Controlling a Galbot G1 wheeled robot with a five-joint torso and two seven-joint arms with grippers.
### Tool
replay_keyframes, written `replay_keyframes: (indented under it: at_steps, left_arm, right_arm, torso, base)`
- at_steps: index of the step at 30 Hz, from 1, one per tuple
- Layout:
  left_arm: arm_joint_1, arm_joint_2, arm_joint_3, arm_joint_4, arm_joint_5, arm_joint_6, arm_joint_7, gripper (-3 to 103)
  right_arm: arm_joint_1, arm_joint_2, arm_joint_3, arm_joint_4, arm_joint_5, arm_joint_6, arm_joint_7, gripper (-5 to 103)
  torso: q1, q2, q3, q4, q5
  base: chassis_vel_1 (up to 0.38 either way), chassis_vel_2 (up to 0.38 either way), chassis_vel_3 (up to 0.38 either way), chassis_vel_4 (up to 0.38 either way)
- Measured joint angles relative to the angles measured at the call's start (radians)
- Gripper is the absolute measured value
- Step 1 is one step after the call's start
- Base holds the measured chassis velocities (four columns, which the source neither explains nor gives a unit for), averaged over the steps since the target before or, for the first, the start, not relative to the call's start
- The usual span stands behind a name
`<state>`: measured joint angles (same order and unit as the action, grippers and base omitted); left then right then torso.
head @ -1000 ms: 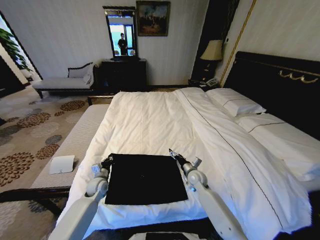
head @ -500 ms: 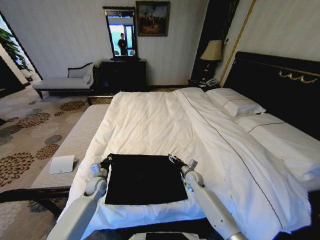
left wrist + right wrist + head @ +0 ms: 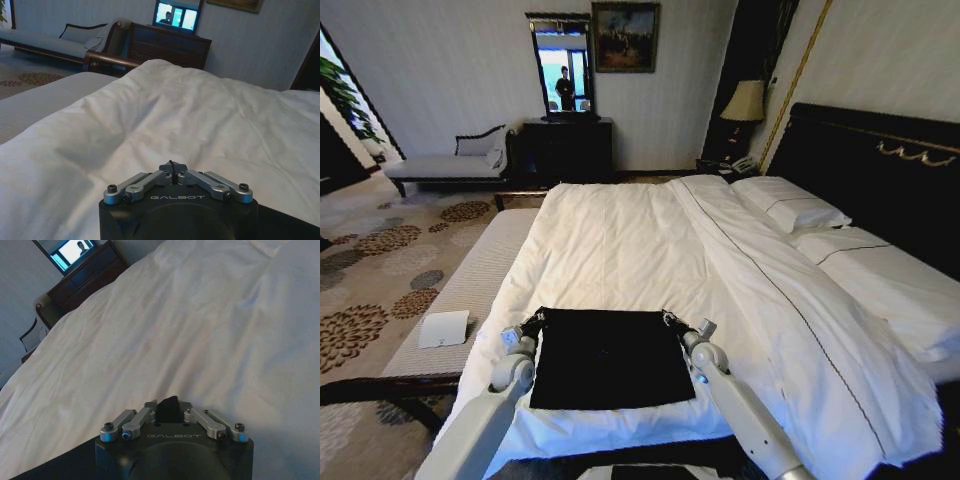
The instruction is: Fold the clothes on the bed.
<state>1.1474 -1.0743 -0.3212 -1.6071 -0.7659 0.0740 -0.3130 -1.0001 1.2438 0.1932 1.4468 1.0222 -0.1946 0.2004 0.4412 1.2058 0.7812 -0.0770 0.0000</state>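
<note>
At the far corners of the shirt (image 3: 610, 357), the left fingers are shut and the right ones are still closing. In the left wrist view the left gripper (image 3: 173, 173) has its tips meeting on a thin pinch of black cloth. In the right wrist view the right gripper (image 3: 168, 409) is still closing on a thicker tuft of the same black cloth. Judgement: the left corner is grasped, the right not yet firmly.

Outward from the fingers, the head view places the left gripper (image 3: 532, 324) at the far left corner and the right gripper (image 3: 671, 320) at the far right corner. The shirt lies flat as a dark rectangle between the two arms, on the near side of the bed (image 3: 620, 240). Its near edge rests close to the bed's near long side. The duvet under it is smooth, with soft creases only.

Judgement on the step in hand: taking the far edge by both corners to move it. To do it well:
- lift both corners level and together, so the edge stays straight;
- keep the span between the grippers taut, not stretched;
- watch the thin left pinch for slip;
- avoid snagging duvet with the cloth.
</note>
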Motion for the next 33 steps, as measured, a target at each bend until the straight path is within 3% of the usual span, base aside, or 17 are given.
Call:
replay_keyframes:
  at_steps: [5,8,19,26,33]
  left_arm:
    - [0.002,0.0,0.001,-0.01,0.0,0.001,-0.003,0]
    - [0.004,0.002,0.0,-0.017,-0.001,0.002,-0.005,0]
    - [0.013,0.018,-0.015,-0.074,-0.008,0.0,-0.011,0]
    - [0.027,0.047,-0.037,-0.201,-0.019,-0.004,-0.03,0]
    - [0.04,0.103,-0.072,-0.324,0.003,-0.01,-0.049,0]
  right_arm:
    - [-0.006,-0.002,-0.001,0.008,-0.003,0.001,0.001,3]
    - [-0.007,-0.005,-0.001,0.016,-0.004,0.002,0.003,1]
    - [-0.014,-0.047,-0.008,0.141,-0.071,0.026,0.056,1]
    - [-0.017,-0.129,-0.002,0.307,-0.076,0.039,0.108,1]
    - [-0.025,-0.212,0.024,0.436,-0.074,0.044,0.113,1]
  torso:
    - [0.0,0.0,0.0,0.0,0.0]
    - [0.0,0.0,0.0,-0.0001,0.0001]
    - [0.0,0.0,0.0,0.0,0.0001]
    - [0.0,0.0,0.0,0.0,0.0]
    - [0.0,0.0,0.0,-0.0001,0.0]
  base:
    - [0.0,0.0,0.0,0.0]
    - [0.0,0.0,0.0,0.0]
    - [0.0,0.0,0.0,0.0]
    - [0.0,0.0,0.0,0.0]
    - [0.0,0.0,0.0,0.0]
